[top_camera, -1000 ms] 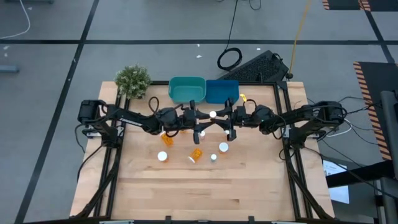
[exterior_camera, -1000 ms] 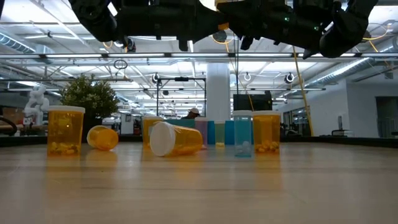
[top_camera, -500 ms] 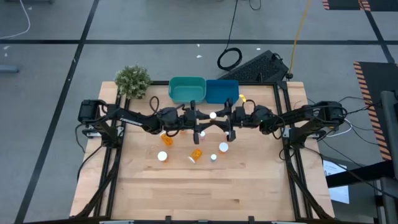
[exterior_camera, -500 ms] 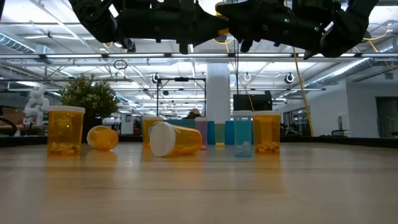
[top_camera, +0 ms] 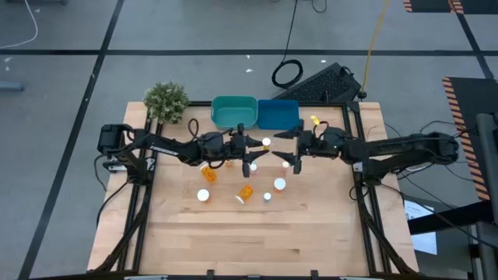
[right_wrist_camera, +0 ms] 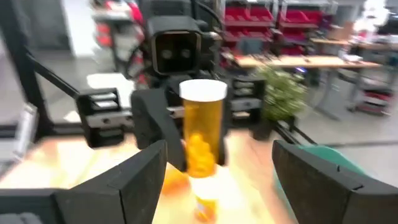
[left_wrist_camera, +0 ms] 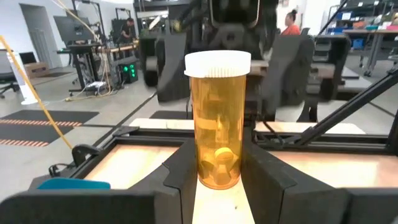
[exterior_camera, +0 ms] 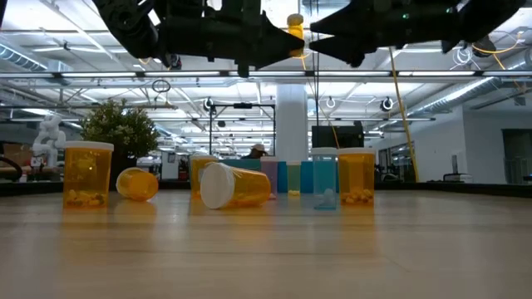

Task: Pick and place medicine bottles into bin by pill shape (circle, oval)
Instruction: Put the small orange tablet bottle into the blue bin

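- The table (top_camera: 311, 233) is pale wood, with both arms reaching in over its far half.
- A teal bin (top_camera: 234, 112) and a blue bin (top_camera: 278, 113) stand side by side at the far edge; a plant (top_camera: 166, 100) is left of them.
- The left gripper (top_camera: 250, 150) is above the table centre, just near of the teal bin, clenched on a bottle (left_wrist_camera: 217, 118) that stands upright between its fingers (left_wrist_camera: 180, 174), white cap up, pills at the bottom.
- The right gripper (top_camera: 286, 148) faces it from the right, jaws spread wide and holding nothing; its fingers (right_wrist_camera: 134, 171) stop just short of the bottle.
- Other bottles lie or stand on the wood nearer: an upright one at the left (exterior_camera: 86, 173), one on its side (exterior_camera: 235, 186), another upright at the right (exterior_camera: 357, 175).
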Controlling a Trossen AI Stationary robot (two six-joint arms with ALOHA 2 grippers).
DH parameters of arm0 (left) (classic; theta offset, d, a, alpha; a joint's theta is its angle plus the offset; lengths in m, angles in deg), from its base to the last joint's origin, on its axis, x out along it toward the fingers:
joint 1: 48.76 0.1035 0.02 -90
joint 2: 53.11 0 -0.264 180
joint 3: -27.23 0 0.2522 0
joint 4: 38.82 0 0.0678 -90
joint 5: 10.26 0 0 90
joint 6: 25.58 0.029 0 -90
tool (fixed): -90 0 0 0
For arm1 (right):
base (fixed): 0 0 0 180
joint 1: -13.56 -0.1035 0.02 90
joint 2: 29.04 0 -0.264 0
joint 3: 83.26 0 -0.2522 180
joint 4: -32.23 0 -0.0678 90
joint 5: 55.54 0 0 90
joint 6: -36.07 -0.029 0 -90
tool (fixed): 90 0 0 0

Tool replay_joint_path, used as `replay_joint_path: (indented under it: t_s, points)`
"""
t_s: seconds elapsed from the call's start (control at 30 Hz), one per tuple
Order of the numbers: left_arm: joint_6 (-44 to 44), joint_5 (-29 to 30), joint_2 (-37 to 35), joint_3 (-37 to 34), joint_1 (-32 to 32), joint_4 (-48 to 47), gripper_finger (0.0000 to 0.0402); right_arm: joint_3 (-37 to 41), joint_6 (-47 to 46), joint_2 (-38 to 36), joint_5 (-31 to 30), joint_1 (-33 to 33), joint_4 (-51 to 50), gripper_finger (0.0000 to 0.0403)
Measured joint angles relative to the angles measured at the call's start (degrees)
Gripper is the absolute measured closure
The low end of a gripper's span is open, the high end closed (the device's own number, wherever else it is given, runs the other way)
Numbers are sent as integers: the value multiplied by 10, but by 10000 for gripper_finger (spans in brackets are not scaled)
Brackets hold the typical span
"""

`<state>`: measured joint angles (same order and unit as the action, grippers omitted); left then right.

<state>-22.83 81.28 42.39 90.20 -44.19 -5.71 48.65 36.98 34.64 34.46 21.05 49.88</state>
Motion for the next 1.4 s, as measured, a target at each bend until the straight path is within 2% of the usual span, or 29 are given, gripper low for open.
replay_joint_path:
  t_s: [0.1,0.23,0.43,0.6,0.73,0.9,1.4]
  points:
    - [0,0,0,0,4,-10,291,-51,7,-37,-14,1,-138,123]
    - [0,0,0,0,11,-14,291,-149,5,-40,-14,3,-319,130]
    - [2,0,0,0,11,-26,291,-242,7,9,-13,1,-415,130]
    - [4,0,-1,0,11,-34,291,-294,15,65,-11,0,-448,129]
    - [5,1,-1,0,12,-38,291,-318,16,97,18,-1,-456,130]
    - [5,1,-1,0,11,-42,291,-332,18,123,17,-1,-468,142]
    - [10,11,-1,0,11,-52,291,-335,13,128,17,1,-468,257]
